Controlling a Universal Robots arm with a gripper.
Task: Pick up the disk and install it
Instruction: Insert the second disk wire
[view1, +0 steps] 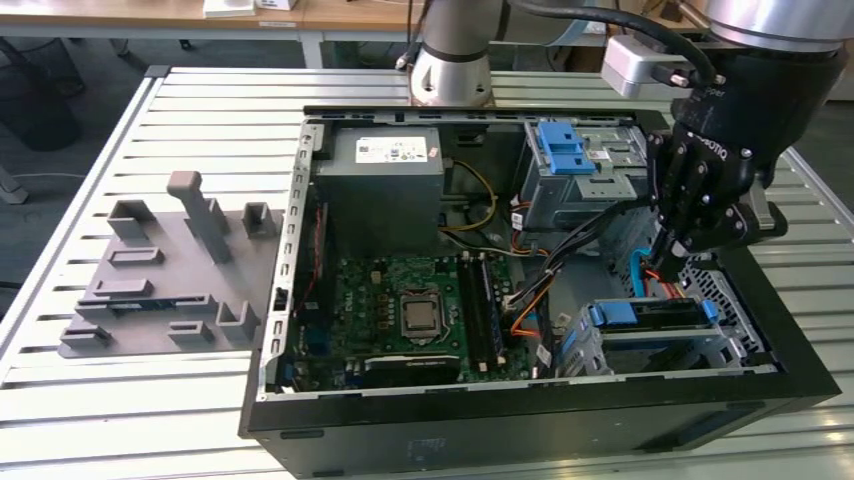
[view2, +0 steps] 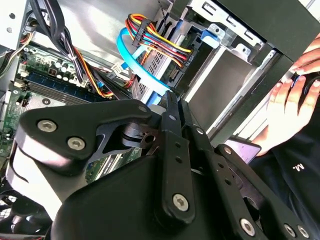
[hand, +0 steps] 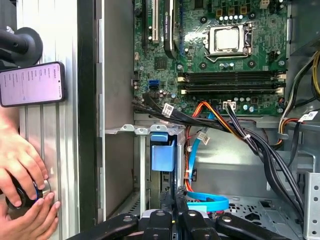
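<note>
The disk (view1: 650, 317) sits in the lower drive cage at the front right of the open computer case (view1: 534, 400), its blue bracket facing up. In the first wrist view the bracket's blue tab (hand: 162, 151) shows between the cage rails. In the second wrist view the disk (view2: 162, 62) has a coloured power plug and a blue data cable (view2: 142, 70) at its end. My black gripper (view1: 662, 262) hangs just above the disk, fingers pressed together, shut. Its tips (view2: 171, 97) meet the blue cable (hand: 206, 201); I cannot tell whether they pinch it.
A grey drive bay with a blue latch piece (view1: 566, 148) stands behind the gripper. Black and orange cables (hand: 235, 132) cross the case beside the motherboard (view1: 414, 310). A grey fixture (view1: 167, 280) lies on the table. A person's hands (hand: 20, 175) and a phone (hand: 32, 83) are beside the case.
</note>
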